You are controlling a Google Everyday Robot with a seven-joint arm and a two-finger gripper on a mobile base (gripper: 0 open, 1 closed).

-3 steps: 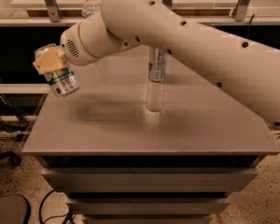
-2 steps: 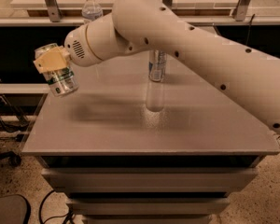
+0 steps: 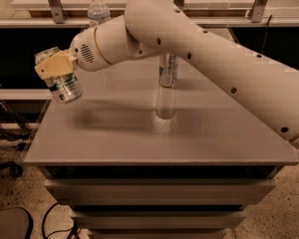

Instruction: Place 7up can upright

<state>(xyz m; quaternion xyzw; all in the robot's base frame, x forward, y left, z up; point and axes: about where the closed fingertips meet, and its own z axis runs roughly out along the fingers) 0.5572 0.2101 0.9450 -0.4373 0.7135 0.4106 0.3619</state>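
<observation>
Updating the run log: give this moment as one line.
claw: shut on 7up can, above left side of table | 7up can: tilted, airborne | placement: not done

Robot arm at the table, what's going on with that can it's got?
The robot's gripper is shut on the 7up can and holds it tilted in the air at the left edge of the table. The can has not yet been set down. A taller slim can stands upright near the middle of the table, and a clear plastic bottle stands farther back, behind the arm.
</observation>
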